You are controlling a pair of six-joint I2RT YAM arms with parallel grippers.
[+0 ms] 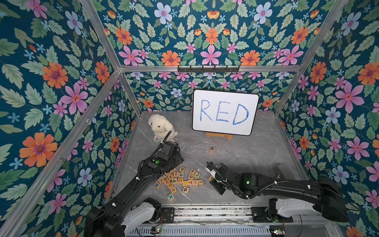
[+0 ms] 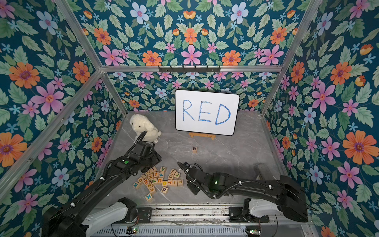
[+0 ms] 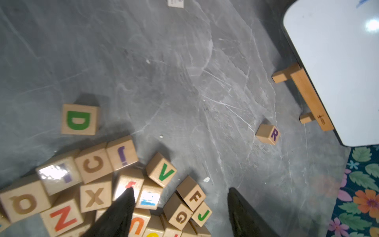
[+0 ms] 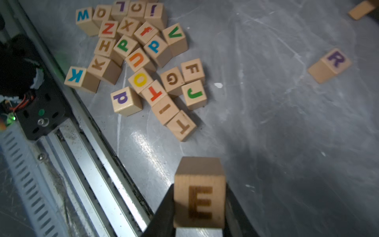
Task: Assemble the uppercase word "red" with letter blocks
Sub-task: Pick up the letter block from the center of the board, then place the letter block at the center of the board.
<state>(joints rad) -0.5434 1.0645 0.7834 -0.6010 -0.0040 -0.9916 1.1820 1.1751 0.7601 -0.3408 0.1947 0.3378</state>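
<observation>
Top views: block pile [image 1: 178,180] sits on the grey table [image 1: 256,164] near the front rail. R block [image 1: 212,149] stands alone, well clear of the pile on its far side, R face up. White board [image 1: 225,112] with "RED" in blue is further back from the pile, and a plush toy [image 1: 162,128] is behind the pile, a little to its left. The left arm's wrist hangs over the pile's far-left edge and hides the left gripper's tips in both top views. Right gripper [image 1: 211,178] is just right of the pile with a bit of wood showing at its tips. Left wrist: left gripper [image 3: 180,189] is above the pile with its fingers [image 3: 123,209] spread wide and nothing between them. One tip overlaps the f cube. D block [image 3: 80,120] is just off the pile, apart from it by the C and j cubes, green D up. R block [image 3: 268,134] is well away from the pile, toward the board's wooden stand [image 3: 307,96]. Right wrist: right gripper [image 4: 200,205] is clamped on the E block [image 4: 200,197], a finger on each side face, E toward the camera, just beside the pile. It's off the table. R block [image 4: 330,64] is well apart from the pile.
</observation>
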